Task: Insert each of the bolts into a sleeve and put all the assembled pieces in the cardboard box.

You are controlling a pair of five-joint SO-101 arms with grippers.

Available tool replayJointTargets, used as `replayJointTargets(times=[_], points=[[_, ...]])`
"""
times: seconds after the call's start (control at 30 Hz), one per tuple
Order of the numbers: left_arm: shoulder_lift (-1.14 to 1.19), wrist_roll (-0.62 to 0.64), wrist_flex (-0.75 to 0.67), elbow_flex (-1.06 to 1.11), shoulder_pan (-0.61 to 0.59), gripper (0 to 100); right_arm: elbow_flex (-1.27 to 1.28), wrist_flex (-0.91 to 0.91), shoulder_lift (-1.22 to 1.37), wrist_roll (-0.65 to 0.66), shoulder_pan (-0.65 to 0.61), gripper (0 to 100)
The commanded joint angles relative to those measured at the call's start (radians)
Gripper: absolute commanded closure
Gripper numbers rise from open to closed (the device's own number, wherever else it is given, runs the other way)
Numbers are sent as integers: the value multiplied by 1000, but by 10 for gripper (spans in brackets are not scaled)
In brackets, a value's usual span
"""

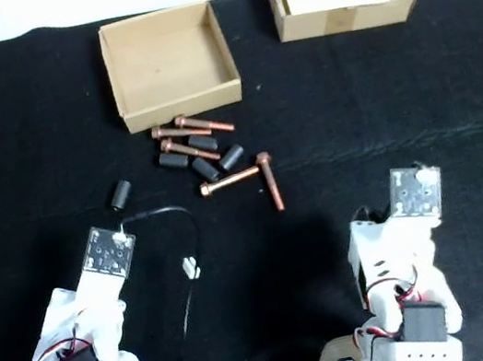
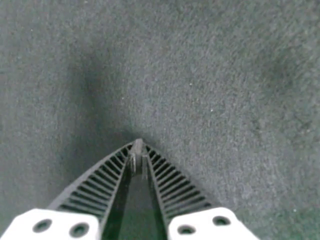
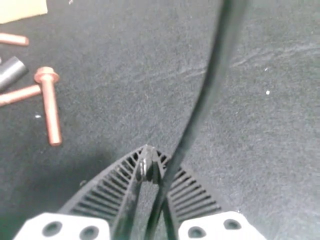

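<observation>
Currently left claw [image 2: 138, 152] and right claw [image 3: 147, 162] are both closed, holding nothing. Loose bolts [image 1: 230, 180] and sleeves [image 1: 202, 142] lie ahead of them, short of the cardboard box [image 1: 166, 63]; stray sleeve [image 1: 120, 194] nearest left claw.

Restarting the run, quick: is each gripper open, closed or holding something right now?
Left gripper: closed, holding nothing.
Right gripper: closed, holding nothing.

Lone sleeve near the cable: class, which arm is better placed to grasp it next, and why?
Probably left. The sleeve lies just beyond the left gripper; the right gripper is farther away, nearer a bolt.
</observation>
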Motion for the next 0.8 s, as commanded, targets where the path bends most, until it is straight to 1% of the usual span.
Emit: replayJointTargets(times=[0.0, 0.07, 0.17, 0.33, 0.43, 0.53, 0.63, 0.7, 0.77], points=[[-4, -5, -11, -15, -12, 990, -85, 31, 35, 3, -8, 992], [2, 40, -9, -44, -15, 990, -127, 30, 93, 2, -8, 992], [2, 110, -9, -104, -35, 988, -259, 31, 246, 2, -38, 992], [4, 129, 32, -274, -33, 987, -562, 35, 621, 2, -99, 992], [5, 158, 38, -375, -31, 987, -762, 36, 851, 2, -160, 992], [30, 203, 40, -472, -30, 987, -938, 30, 1052, 6, -252, 989], [177, 250, 40, -582, -21, 987, -1099, 30, 1245, 8, -341, 963], [335, 292, 40, -684, -19, 987, -1201, 30, 1377, 3, -383, 917], [513, 344, 55, -811, -21, 987, -1305, 33, 1512, 2, -423, 896]])
